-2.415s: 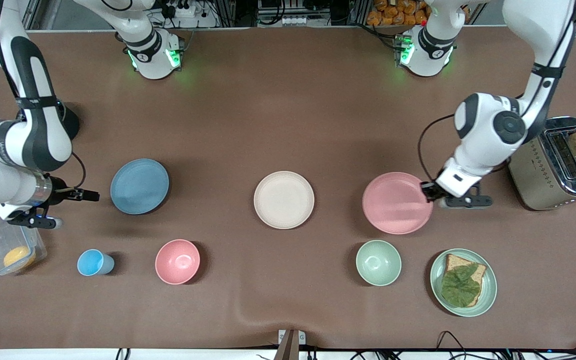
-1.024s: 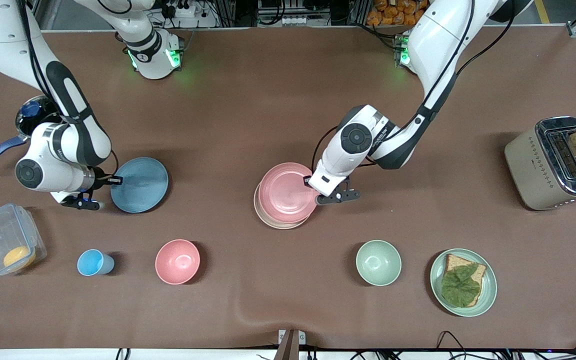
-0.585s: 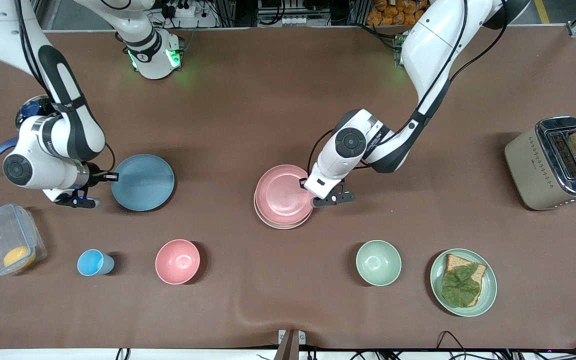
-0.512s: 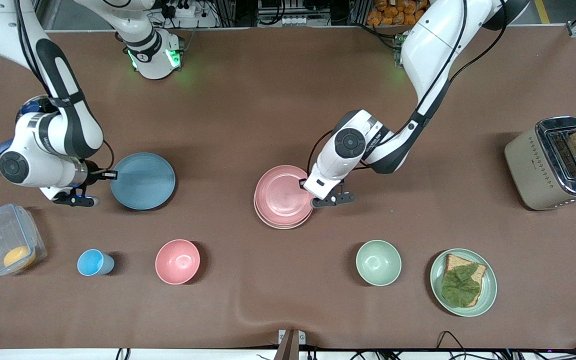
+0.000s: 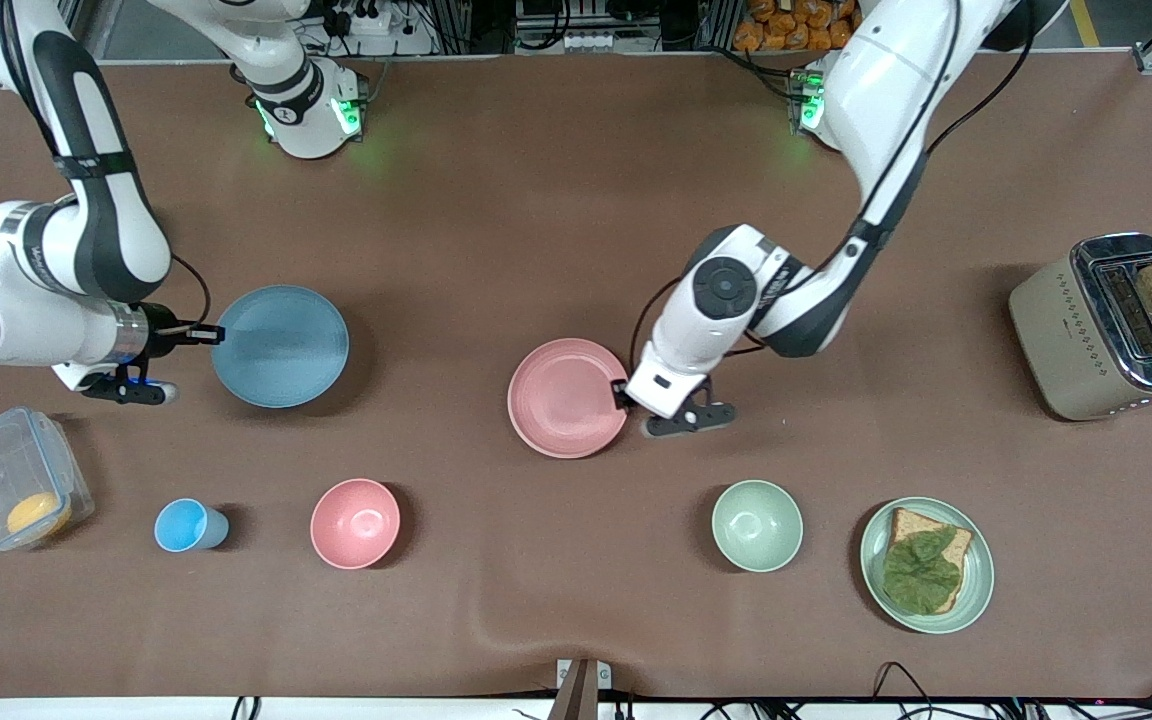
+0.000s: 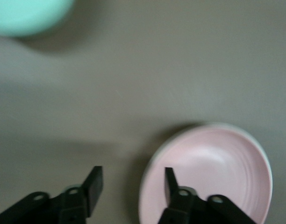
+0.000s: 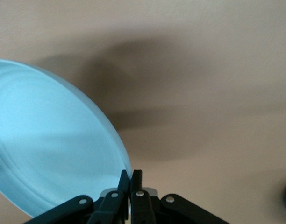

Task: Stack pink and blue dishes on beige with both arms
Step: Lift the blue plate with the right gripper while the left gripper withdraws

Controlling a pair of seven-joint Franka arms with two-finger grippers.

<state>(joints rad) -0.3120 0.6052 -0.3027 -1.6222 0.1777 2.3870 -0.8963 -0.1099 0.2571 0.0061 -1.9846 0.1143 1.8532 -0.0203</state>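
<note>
The pale pink plate [image 5: 566, 398] lies flat at the table's middle and covers the beige plate, which is hidden beneath it. My left gripper [image 5: 626, 394] is open at the pink plate's rim on the side toward the left arm's end. In the left wrist view, the left gripper [image 6: 132, 184] has one finger over the pink plate [image 6: 213, 177] and the other over bare table. My right gripper [image 5: 208, 334] is shut on the rim of the dusty blue plate [image 5: 281, 346], which hangs tilted above the table. The right wrist view shows that right gripper [image 7: 130, 179] pinching the blue plate [image 7: 49, 149].
Along the row nearest the front camera stand a clear container [image 5: 11, 490] with an orange thing inside, a light-blue cup [image 5: 186, 525], a pink bowl [image 5: 355, 523], a green bowl [image 5: 757, 525] and a green plate [image 5: 976, 575] with bread. A toaster [image 5: 1086, 340] stands at the left arm's end.
The left gripper carried the pink plate over the beige one, set it down and opened. The right gripper closed on the blue plate's rim and lifted it.
</note>
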